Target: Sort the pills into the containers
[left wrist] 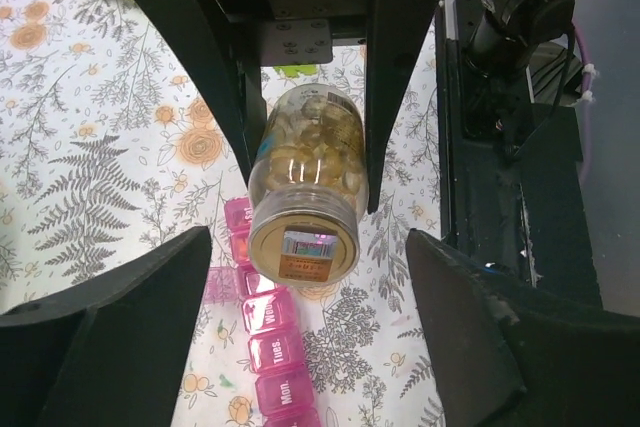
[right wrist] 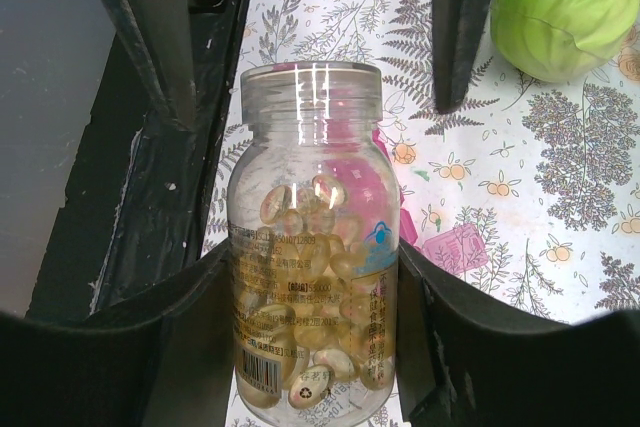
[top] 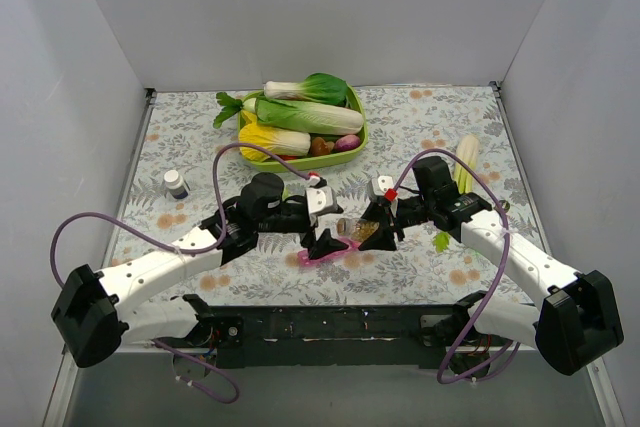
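Now: right hand (right wrist: 313, 277) is grasping the bottle (right wrist: 310, 117) of pills (right wrist: 345, 337) near the pink box (left wrist: 268, 342).
Spare: left hand (left wrist: 310, 235) is hovering, released.
Next: probably closing the left hand on the bottle's lid.

we count one clear plastic bottle of yellowish capsules (right wrist: 313, 247), one translucent pink pill-organiser strip (left wrist: 275, 347), one green tray (top: 362, 129), one white-capped jar (top: 176, 184).

Top view: bright, even, diffuse overhead light; soft faint shadows under the arms on the floral-patterned table (top: 430, 117). Wrist views: white glare streaks on the clear plastic pill bottle (right wrist: 313, 237); left tool's black fingers (left wrist: 110, 337), nearest the lens, blurred; table print sharp.
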`<state>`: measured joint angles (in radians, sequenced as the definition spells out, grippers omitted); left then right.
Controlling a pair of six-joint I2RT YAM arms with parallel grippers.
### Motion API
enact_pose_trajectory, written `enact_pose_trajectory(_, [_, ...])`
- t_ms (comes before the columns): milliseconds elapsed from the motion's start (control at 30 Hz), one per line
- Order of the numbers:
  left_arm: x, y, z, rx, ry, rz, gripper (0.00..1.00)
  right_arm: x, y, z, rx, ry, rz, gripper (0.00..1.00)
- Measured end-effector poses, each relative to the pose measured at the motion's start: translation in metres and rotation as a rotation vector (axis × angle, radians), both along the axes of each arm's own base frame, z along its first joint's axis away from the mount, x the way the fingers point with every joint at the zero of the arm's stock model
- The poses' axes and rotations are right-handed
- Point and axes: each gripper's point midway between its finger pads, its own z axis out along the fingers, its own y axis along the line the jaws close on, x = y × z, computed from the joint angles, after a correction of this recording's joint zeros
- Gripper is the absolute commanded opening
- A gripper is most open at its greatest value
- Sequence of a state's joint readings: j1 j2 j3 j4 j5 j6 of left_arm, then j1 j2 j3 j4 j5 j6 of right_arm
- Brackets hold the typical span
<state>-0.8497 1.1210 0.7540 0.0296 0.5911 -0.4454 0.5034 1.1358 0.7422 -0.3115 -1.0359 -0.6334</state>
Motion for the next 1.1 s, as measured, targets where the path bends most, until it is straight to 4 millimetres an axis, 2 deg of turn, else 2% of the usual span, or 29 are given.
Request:
enact_pose_trajectory(100, [-0.001, -0.003, 0.0, 0.0, 0.012, -0.005, 0.43, 0.0, 0.0, 0.0, 0.0, 0.0, 0.0, 0.01])
enact_pose_trajectory(133, [-0.001, -0.004, 0.0, 0.001, 0.019, -0.006, 0.27, 0.0, 0.0, 0.0, 0.0, 0.0, 0.0, 0.01])
enact_pose_trajectory(200, [0.0, -0.005, 0.0, 0.002, 0.033, -0.005, 0.12, 0.0, 0.0, 0.0, 0.0, 0.001, 0.001, 0.01])
enact_pose_trajectory(233, [0.0, -0.006, 0.0, 0.003, 0.042, -0.003, 0.0, 0.0, 0.0, 0.0, 0.0, 0.0, 0.001, 0.01])
enact_pose_trajectory(467, [0.002, -0.009, 0.0, 0.024, 0.202, 0.065, 0.0, 0.002, -0.001, 0.0, -0.001, 0.0, -0.007, 0.01])
enact_pose_trajectory(600, [0.005, -0.01, 0.0, 0.025, 0.42, 0.193, 0.0, 0.004, -0.003, -0.001, -0.006, -0.004, -0.018, 0.01])
enact_pose_trajectory(933, [0.008, -0.007, 0.006, -0.069, 1.11, 0.577, 0.0, 0.007, -0.001, 0.001, 0.004, -0.021, -0.02, 0.01])
enact_pose_trajectory(1100, [0.008, -0.008, 0.01, -0.109, 1.308, 0.667, 0.0, 0.008, -0.001, 0.005, 0.014, -0.036, -0.019, 0.01])
